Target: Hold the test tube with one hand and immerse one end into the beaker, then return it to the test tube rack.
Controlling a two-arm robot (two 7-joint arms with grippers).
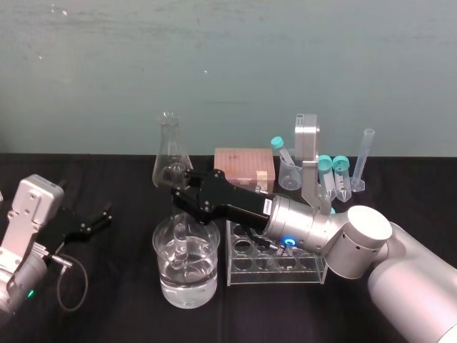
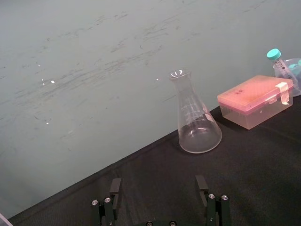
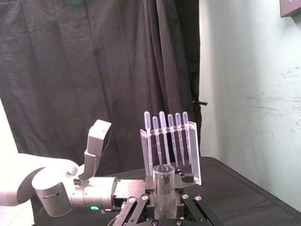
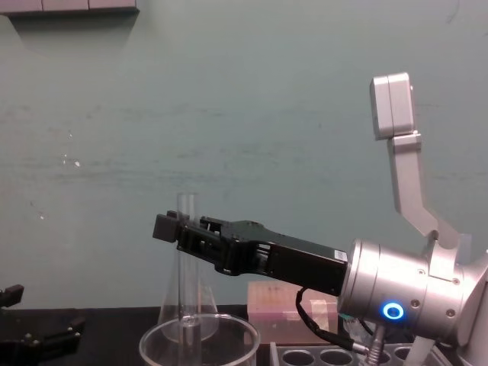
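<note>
test tube (image 4: 187, 284) upright, clamped in right gripper (image 4: 174, 229) so its lower end reaches into the beaker (image 1: 160, 256); left gripper (image 2: 159, 190) parked aside, jaws apart, empty.

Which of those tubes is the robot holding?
The long uncapped test tube, clamped between the jaws of the right gripper and reaching into the beaker; the shorter teal-capped tubes stand behind.

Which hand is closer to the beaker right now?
Right. The right hand is over the beaker, holding the test tube in it; the left hand sits apart, to its left.
</note>
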